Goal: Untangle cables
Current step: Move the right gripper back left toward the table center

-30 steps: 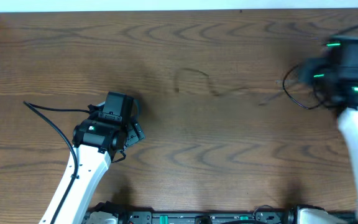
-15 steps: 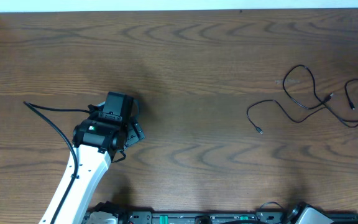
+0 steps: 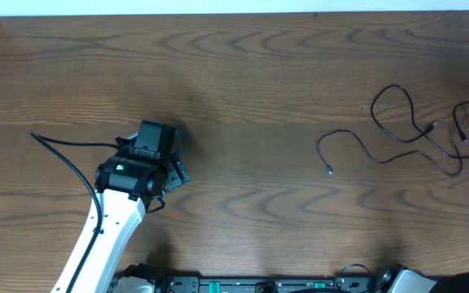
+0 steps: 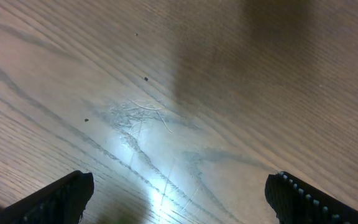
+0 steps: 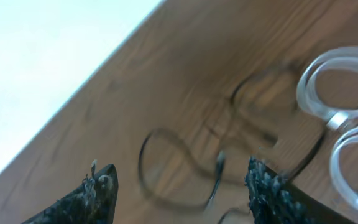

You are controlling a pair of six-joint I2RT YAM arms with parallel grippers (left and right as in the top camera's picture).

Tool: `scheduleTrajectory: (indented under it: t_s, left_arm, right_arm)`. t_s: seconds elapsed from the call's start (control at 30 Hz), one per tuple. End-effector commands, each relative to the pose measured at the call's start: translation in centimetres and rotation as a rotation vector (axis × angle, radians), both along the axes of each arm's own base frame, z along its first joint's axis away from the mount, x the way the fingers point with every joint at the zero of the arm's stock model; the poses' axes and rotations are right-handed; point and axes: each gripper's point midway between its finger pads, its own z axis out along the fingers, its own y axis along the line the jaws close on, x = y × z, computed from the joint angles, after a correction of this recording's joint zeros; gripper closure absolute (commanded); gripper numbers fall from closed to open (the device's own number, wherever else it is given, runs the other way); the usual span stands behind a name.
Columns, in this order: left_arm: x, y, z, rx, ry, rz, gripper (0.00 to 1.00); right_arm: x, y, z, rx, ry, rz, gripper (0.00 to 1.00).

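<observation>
Viewing both wrists, I see the left end effector (image 4: 178, 196) spread open over the desk (image 4: 229, 74), the right end effector (image 5: 179, 186) open above black cables (image 5: 140, 157) beside the white cable (image 5: 337, 118).

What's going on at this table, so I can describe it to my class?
Two robot arms are set to untangle thin cables. The left arm sits at the left side of the table, jaws open over bare wood, holding nothing. The black cables and a coiled white cable lie loosely looped at the right edge. The right jaws hang open above them in a blurred wrist view, gripping nothing that I can see.
</observation>
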Motion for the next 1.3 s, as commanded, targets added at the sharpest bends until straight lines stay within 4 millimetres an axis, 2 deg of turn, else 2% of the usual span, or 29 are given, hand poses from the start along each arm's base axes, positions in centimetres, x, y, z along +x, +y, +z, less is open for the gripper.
scheduleTrajectory:
  t_s: [0.0,0.13,0.4,0.57,0.6,0.7,0.83,0.97,1.13,1.27]
  left_arm:
    - [-0.2,0.3,-0.2,0.003,0.009,0.026,0.07]
    - [-0.2,0.3,-0.2,0.003,0.009,0.026,0.07]
    - [-0.2,0.3,-0.2,0.003,0.008,0.026,0.07]
    - [-0.2,0.3,-0.2,0.003,0.009,0.026,0.08]
    - [-0.2,0.3,-0.2,0.003,0.009,0.026,0.07]
    - [-0.2,0.3,-0.2,0.003,0.009,0.026,0.07]
    - [-0.2,0.3,-0.2,0.003,0.009,0.026,0.07]
    - [-0.2,0.3,-0.2,0.003,0.01,0.026,0.07]
    - [-0.2,0.3,-0.2,0.003,0.01,0.026,0.07]
    - [-0.2,0.3,-0.2,0.003,0.01,0.026,0.07]
  right_arm:
    - [0.3,4.5,-0.9,0.096,0.021,0.192,0.37]
    - [-0.9,8.4,-3.8,0.123,0.157,0.328,0.37]
    - [-2.3,18.1,-10.4,0.12,0.376,0.684,0.36]
    - [-2.8,22.6,-14.5,0.056,0.494,0.817,0.36]
    - [-2.8,23.4,-15.3,0.035,0.52,0.838,0.39]
    - [-2.6,25.1,-17.3,-0.004,0.583,0.816,0.45]
    - [-1.8,26.9,-20.0,-0.047,0.638,0.697,0.44]
    - [-1.3,29.2,-22.0,-0.055,0.643,0.662,0.43]
    - [-1.4,30.0,-24.1,-0.058,0.675,0.537,0.44]
    - [-0.9,30.4,-25.0,-0.064,0.659,0.477,0.68]
